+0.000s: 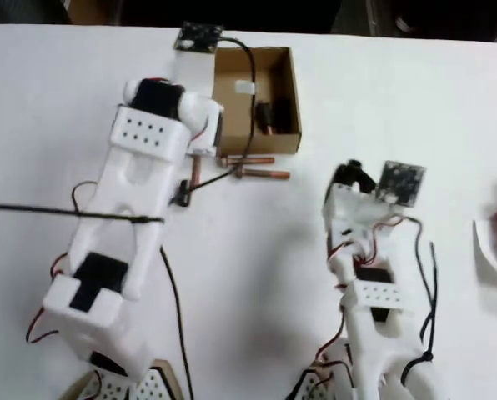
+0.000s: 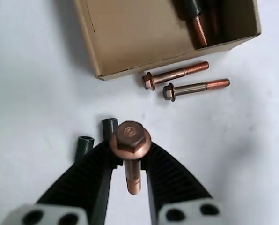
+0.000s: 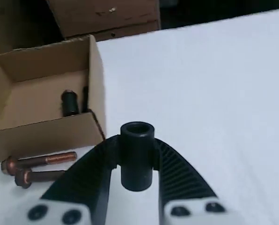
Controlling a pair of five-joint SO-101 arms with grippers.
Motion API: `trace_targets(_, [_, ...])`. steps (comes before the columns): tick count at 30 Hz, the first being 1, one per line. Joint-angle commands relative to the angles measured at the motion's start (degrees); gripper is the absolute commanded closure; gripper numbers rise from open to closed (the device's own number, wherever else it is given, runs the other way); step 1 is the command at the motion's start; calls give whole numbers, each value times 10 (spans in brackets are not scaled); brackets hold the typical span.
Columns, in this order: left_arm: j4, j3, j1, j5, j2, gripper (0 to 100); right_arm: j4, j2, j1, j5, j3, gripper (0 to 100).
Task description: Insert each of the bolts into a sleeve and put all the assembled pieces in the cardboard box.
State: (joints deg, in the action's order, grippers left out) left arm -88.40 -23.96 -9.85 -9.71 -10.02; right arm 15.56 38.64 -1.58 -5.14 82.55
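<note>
- Left gripper (image 2: 130,157): fingers clamped on the held bolt (image 2: 130,139), gripped just below the hex head, with the threaded end free. In the high view it sits just off the near-left corner of the cardboard box (image 1: 257,144).
- Right gripper (image 3: 136,149): closed around the held sleeve (image 3: 137,159), with the open bore at the free end. It is on the right of the table (image 1: 399,100), well apart from the box.
- Governing relation: the held sleeve lies to the right of the held bolt, with the two loose bolts on the table between them. The high view shows the bolt's long axis running near to far. The sleeve's axis cannot be made out there. Judgement: mating calls for the threaded tip turned toward the bore, the two axes brought into line, and the gap closed from either side.
- Two loose bolts (image 2: 174,75): flat and side by side, just near of the box's near wall, with long axes left to right. They are closer to the left gripper.
- Two spare sleeves (image 2: 84,146): upright on the table just beside the left gripper. The left wrist view supplies these; in the high view the arm lies across that spot.
- Assembled pieces (image 3: 69,102): inside the box, in its right half. The right wrist view gives the dark sleeve end, the left wrist view a threaded tip.
</note>
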Motion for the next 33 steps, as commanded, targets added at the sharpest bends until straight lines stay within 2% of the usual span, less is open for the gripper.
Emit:
trace_targets(1, [20, -14, 1, 2, 64, 974, 190, 19, -58, 81, 59, 978])
trace_targets(4, [29, -13, 1, 2, 88, 974, 352, 18, -102, 118, 134, 978])
trace_targets(7, [62, 21, 1, 2, 126, 974, 357, 10, -111, 120, 127, 978])
trace_targets(10, [138, 123, -5, 2, 194, 974, 356, 1, -116, 120, 126, 978])
trace_targets(13, [258, 278, -14, 2, 302, 974, 359, -8, -122, 120, 119, 978])
trace_targets(15, [375, 393, -22, 2, 386, 974, 357, -16, -134, 120, 109, 978])
trace_targets(18, [549, 550, -31, 0, 498, 974, 359, -35, -174, 120, 91, 978])
trace_targets(21, [675, 669, -47, 0, 582, 974, 360, -58, -211, 113, 75, 978])
trace_targets(27, [764, 743, -84, 0, 622, 974, 360, -116, -216, 29, 28, 978])
trace_targets(30, [811, 745, -98, 4, 622, 973, 361, -152, -216, 17, 2, 978])
trace_targets(33, [825, 745, -112, 4, 621, 973, 385, -195, -218, 22, -18, 978])
